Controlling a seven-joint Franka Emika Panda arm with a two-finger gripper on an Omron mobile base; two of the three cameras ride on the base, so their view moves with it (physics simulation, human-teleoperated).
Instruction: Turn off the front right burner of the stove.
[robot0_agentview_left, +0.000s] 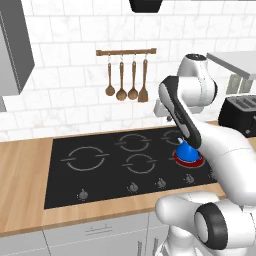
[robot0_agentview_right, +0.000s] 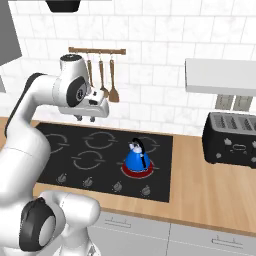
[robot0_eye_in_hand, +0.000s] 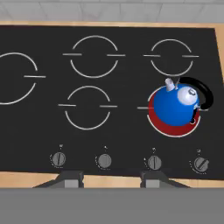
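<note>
Front right burner (robot0_eye_in_hand: 174, 127) glows red, so it is on; it lies at the right end of the stove's (robot0_agentview_right: 60, 131) near ring row, just behind the knobs. A blue kettle (robot0_eye_in_hand: 177, 105) sits on it and covers most of the ring.

Knobs: four visible in the hand view along the front edge. Which one drives this burner is not marked legibly. Far right knob (robot0_eye_in_hand: 201, 164) has its pointer tilted, the others read upright; I judge that one is the target.

Gripper (robot0_agentview_right: 86, 118) hangs high over the centre-right of the stove, well apart from any knob. Fingers (robot0_eye_in_hand: 71, 178) stand spread, nothing held.

Risks:
- Wrong knob chosen, since the knobs sit close together and look alike.
- Descent clipping the kettle's black handle (robot0_eye_in_hand: 202, 94), which sits near the far right knob; a knock could shove the kettle off the ring.
- Fingers slipping on a small round knob.
</note>
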